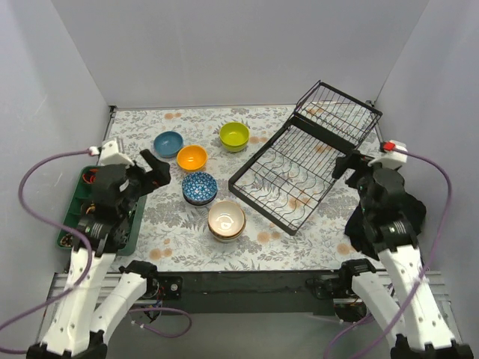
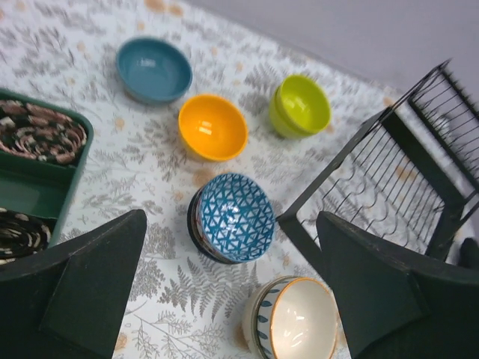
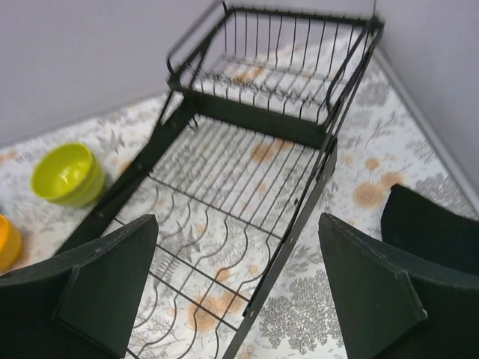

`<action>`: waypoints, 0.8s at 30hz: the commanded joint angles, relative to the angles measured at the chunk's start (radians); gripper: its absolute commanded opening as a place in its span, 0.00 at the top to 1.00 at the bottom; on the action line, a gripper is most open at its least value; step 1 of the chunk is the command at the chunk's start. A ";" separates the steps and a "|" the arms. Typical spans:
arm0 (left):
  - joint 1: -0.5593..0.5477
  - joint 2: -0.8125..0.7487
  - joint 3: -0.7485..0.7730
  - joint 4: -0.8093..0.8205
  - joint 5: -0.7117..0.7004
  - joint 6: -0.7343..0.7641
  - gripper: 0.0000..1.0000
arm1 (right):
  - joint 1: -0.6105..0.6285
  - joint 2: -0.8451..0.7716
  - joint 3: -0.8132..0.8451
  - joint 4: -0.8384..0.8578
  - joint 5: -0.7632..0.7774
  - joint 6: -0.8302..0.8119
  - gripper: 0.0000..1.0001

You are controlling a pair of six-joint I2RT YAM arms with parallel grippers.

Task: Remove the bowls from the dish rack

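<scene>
Five bowl spots dot the middle of the surface [image 1: 172, 243], all left of the dish rack [image 1: 299, 161]. A blue bowl [image 1: 168, 143] and an orange bowl [image 1: 191, 158] sit toward the far left. A lime-yellow bowl [image 1: 234, 136] lies nearer the far edge, with a second lime rim showing under it. A blue-white patterned bowl [image 1: 200, 187] rests on a darker one at the centre, and a cream-lined bowl [image 1: 226, 219] tops a small stack toward the near edge.

The dish rack lies diagonally on the right half, its raised tier toward the far right corner and its wire slots bare.

The left pincer [image 2: 230, 224] hangs by the left edge beside a green tray [image 2: 34, 196], facing the patterned bowl, fingers spread wide and gripping nothing. The right pincer [image 3: 238, 224] hangs by the rack's near right side, likewise wide apart and empty.
</scene>
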 commanded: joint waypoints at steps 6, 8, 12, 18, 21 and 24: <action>0.002 -0.430 0.081 -0.012 -0.088 0.139 0.02 | 0.000 -0.443 0.068 -0.125 0.050 -0.087 0.05; -0.005 -0.473 0.074 -0.016 -0.112 0.146 0.02 | 0.000 -0.505 0.046 -0.126 0.035 -0.103 0.05; -0.016 -0.501 0.051 -0.033 -0.166 0.145 0.02 | 0.000 -0.572 -0.012 -0.126 0.030 -0.123 0.05; -0.028 -0.521 -0.010 -0.044 -0.148 0.113 0.02 | 0.001 -0.658 -0.050 -0.123 0.035 -0.155 0.05; -0.030 -0.513 -0.031 -0.039 -0.143 0.102 0.02 | 0.000 -0.669 -0.058 -0.125 0.036 -0.170 0.05; -0.030 -0.512 -0.044 -0.039 -0.135 0.094 0.02 | 0.001 -0.677 -0.067 -0.132 0.039 -0.183 0.05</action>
